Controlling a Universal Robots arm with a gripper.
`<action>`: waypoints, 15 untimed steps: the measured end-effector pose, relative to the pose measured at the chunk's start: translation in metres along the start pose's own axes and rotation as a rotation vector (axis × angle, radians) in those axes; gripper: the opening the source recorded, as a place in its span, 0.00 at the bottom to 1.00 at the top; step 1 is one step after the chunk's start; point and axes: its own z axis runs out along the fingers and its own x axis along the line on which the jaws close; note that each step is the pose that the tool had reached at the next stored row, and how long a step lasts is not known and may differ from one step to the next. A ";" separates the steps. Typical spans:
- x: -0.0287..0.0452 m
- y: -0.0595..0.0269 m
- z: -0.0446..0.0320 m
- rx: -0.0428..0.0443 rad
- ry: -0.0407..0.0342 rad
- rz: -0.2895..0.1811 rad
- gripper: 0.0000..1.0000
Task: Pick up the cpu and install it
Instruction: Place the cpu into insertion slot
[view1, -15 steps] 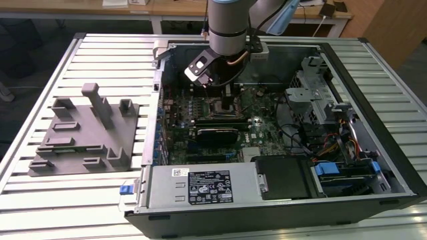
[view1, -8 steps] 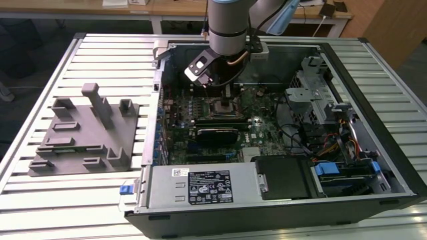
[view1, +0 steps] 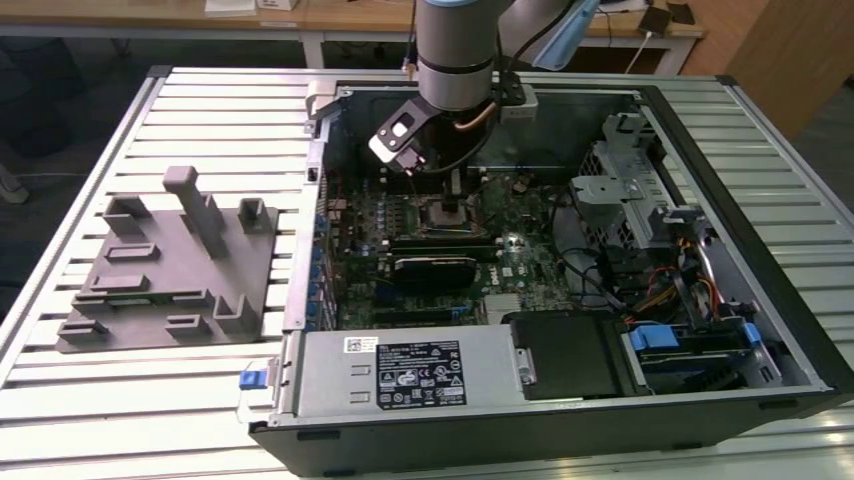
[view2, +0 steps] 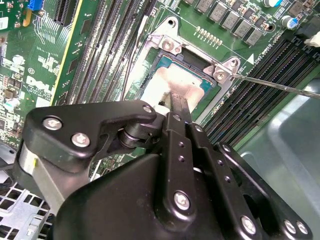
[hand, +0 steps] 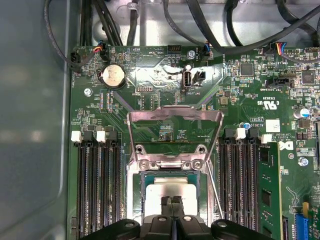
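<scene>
The cpu (hand: 156, 193), a flat square chip with a pale silver top, lies flat in the motherboard socket (hand: 134, 175) inside the open computer case (view1: 561, 400). It shows in the second wrist view too, as the cpu (view2: 162, 80) framed by the metal socket (view2: 170, 44). My gripper (hand: 172, 201) hangs straight over it with both fingers pressed together, their tips at or just above the chip's top. In the second wrist view the gripper (view2: 179, 100) covers the chip's near part. The socket's load plate (hand: 175, 119) stands swung up. From the exterior view the gripper (view1: 454, 196) reaches down into the case.
Memory slots (hand: 97, 185) flank the socket on both sides, and a thin lever rod (view2: 280, 86) juts out beside it. Black cables (hand: 175, 20) cross above the board. A grey fixture block (view1: 167, 270) sits on the slatted table at the exterior view's left. A drive cage (view1: 641, 200) stands at the right.
</scene>
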 end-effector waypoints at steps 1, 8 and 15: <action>0.0000 -0.0002 0.0004 0.0000 0.0001 0.000 0.11; 0.0000 -0.0006 0.0063 0.0001 -0.0002 0.000 0.11; -0.0001 -0.0010 0.0099 0.0006 -0.0009 0.000 0.11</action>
